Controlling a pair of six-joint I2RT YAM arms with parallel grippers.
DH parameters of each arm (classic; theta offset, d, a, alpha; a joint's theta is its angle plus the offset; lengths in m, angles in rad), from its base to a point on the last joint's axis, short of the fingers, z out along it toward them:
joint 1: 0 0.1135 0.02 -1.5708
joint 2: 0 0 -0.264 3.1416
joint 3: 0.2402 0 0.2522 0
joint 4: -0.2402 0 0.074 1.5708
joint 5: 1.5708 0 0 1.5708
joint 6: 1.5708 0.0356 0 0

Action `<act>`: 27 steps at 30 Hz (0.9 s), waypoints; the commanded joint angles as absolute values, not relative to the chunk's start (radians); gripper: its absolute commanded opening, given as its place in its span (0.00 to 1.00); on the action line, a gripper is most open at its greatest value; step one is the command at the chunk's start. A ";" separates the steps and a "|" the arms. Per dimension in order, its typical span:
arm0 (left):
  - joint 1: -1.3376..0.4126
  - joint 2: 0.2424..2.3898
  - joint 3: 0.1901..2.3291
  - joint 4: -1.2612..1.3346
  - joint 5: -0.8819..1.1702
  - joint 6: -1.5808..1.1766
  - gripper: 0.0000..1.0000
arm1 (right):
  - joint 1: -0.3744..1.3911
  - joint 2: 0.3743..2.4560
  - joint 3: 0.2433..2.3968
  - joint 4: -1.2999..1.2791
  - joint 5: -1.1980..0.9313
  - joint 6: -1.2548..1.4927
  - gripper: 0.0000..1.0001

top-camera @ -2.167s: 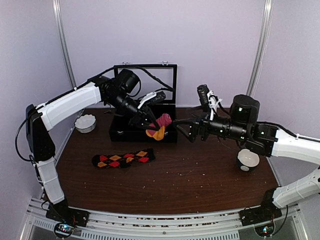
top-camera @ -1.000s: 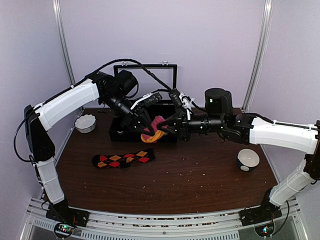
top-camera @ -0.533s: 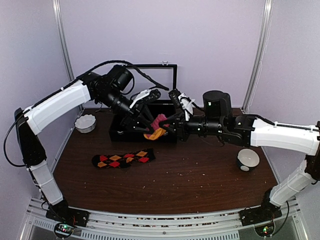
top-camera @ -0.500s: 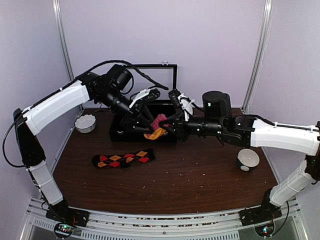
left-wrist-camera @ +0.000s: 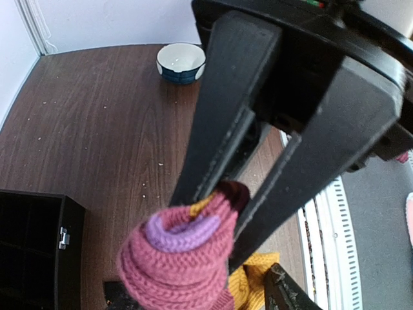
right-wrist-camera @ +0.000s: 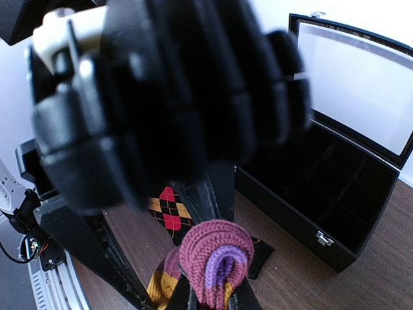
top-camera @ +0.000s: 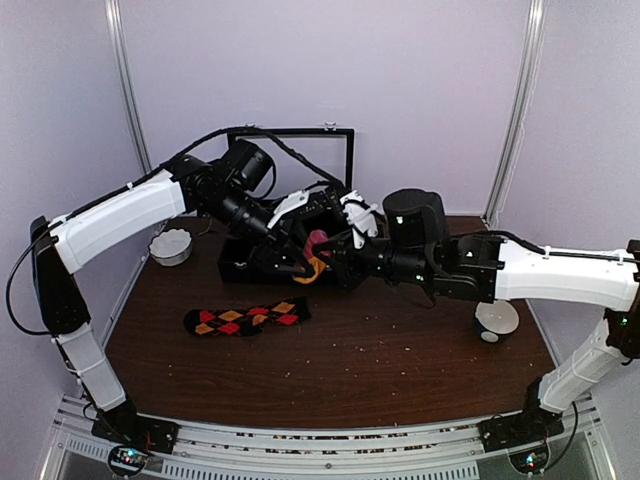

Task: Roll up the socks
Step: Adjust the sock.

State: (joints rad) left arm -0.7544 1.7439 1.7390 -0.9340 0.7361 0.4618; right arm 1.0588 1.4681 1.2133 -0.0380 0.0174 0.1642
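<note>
The rolled magenta-pink sock hangs in the air in front of the black box, its orange toe dangling below. My right gripper is shut on it; in the right wrist view the roll sits pinched between my right gripper. My left gripper stands open around the same roll, and in the left wrist view the left gripper shows its tips spread either side of the fabric. The black argyle sock lies flat on the table, also seen as argyle sock.
An open black box with raised lid stands at the back of the table, shown as box in the right wrist view. A white bowl sits at the back left. A blue-and-white bowl sits at the right, also bowl.
My right arm reached in from the right and shut on the pink sock. My left gripper, which held the sock, opened. Both grippers then shifted slightly lower.
</note>
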 commanded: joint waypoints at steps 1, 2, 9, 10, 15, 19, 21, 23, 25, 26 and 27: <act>-0.793 1.715 1.717 -0.914 0.752 0.436 0.55 | 1.083 1.492 1.280 0.008 0.157 0.165 0.00; -0.793 1.713 1.707 -0.910 0.748 0.432 0.55 | 1.089 1.494 1.283 0.008 0.167 0.163 0.00; -0.799 1.677 1.604 -0.725 0.483 0.307 0.49 | 1.095 1.504 1.283 0.046 0.122 0.247 0.00; -0.799 1.682 1.607 -0.711 0.443 0.293 0.46 | 1.094 1.505 1.277 0.062 0.103 0.262 0.00; -0.796 1.696 1.635 -0.693 0.408 0.290 0.21 | 1.089 1.497 1.229 0.163 -0.005 0.333 0.00; -0.793 1.700 1.645 -0.699 0.392 0.314 0.00 | 1.075 1.482 1.192 0.208 -0.056 0.391 0.00; -0.792 1.696 1.636 -0.699 0.357 0.341 0.00 | 1.058 1.468 1.167 0.238 -0.081 0.435 0.00; -0.789 1.689 1.623 -0.696 0.321 0.367 0.00 | 1.044 1.463 1.146 0.268 -0.118 0.474 0.00; -0.785 1.685 1.624 -0.700 0.313 0.385 0.00 | 1.032 1.467 1.141 0.279 -0.140 0.490 0.00; -0.783 1.684 1.628 -0.709 0.319 0.390 0.00 | 1.029 1.468 1.135 0.288 -0.145 0.493 0.00; -0.780 1.682 1.634 -0.721 0.335 0.391 0.03 | 1.026 1.464 1.124 0.304 -0.145 0.498 0.00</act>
State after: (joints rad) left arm -0.7940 1.6886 1.6272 -0.7555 0.3916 0.3515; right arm 1.0267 1.5108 1.1404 0.1570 -0.0322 0.4202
